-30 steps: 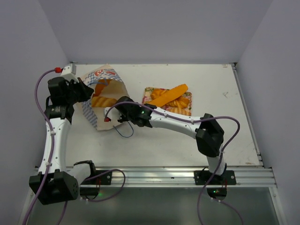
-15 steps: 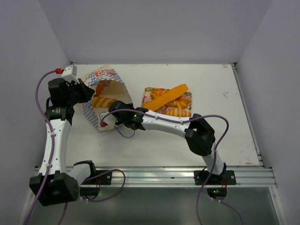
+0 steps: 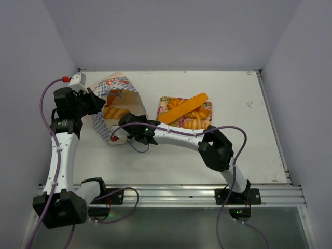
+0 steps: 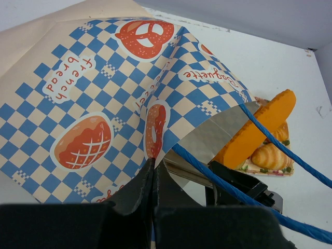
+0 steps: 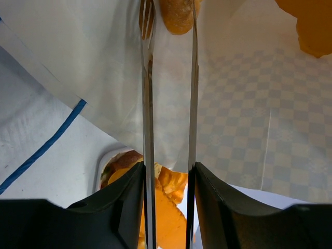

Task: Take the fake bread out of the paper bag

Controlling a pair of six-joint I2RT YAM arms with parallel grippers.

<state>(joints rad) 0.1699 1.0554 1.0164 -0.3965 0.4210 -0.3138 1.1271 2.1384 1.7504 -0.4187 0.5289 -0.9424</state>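
Left gripper clenched on the crisp rim of the checkered paper bag. Right gripper inside the bag; glossy golden fake bread between its tips, cannot tell if gripped.

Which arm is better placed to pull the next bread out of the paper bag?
Right. The right tool is in the mouth of the paper bag, a bread at its tips; the left tool is shut on the bag's edge.
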